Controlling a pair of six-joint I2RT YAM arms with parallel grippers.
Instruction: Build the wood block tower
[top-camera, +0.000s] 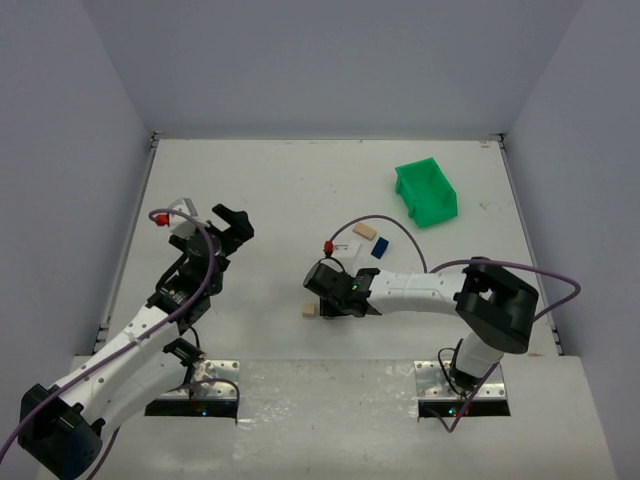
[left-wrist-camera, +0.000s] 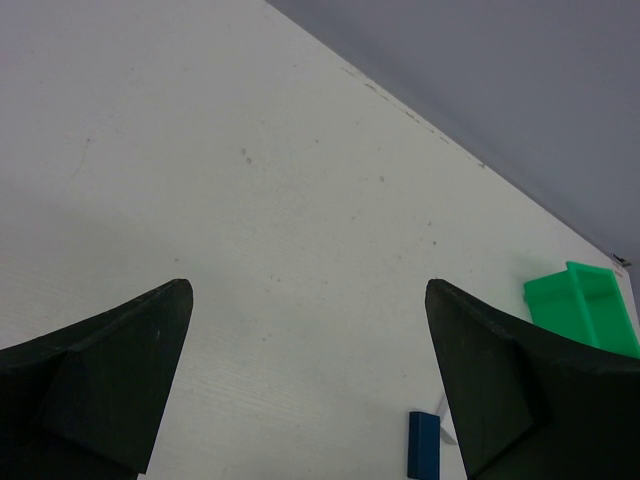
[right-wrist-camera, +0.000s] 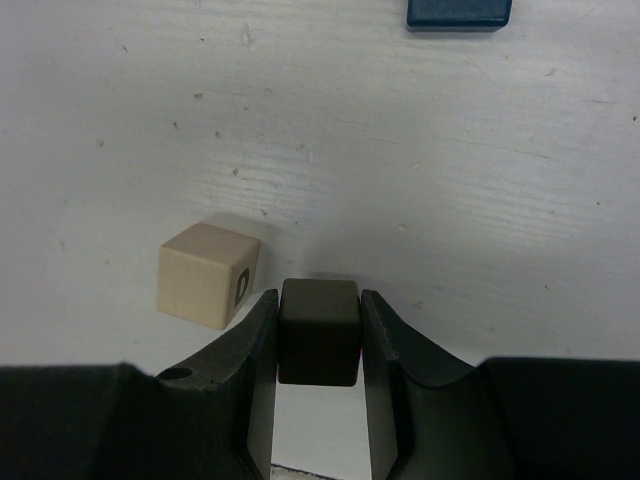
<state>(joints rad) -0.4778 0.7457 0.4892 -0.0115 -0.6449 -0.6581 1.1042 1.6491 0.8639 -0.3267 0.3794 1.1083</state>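
My right gripper (right-wrist-camera: 318, 312) is shut on a dark grey cube (right-wrist-camera: 318, 330), squeezed between both fingers just above the table. A tan cube (right-wrist-camera: 207, 274) with a dark mark on its side rests on the table just left of it; from above this tan cube (top-camera: 309, 311) lies left of the right gripper (top-camera: 323, 290). A dark blue piece (top-camera: 379, 247) and a pale plank (top-camera: 365, 231) lie further back; the blue piece (right-wrist-camera: 458, 13) shows at the right wrist view's top edge. My left gripper (left-wrist-camera: 308, 290) is open over bare table, far left of the blocks.
A green plastic bin (top-camera: 427, 192) stands at the back right, and the same bin (left-wrist-camera: 586, 306) shows at the right edge of the left wrist view. A small white card lies near the plank. Purple cables loop around both arms.
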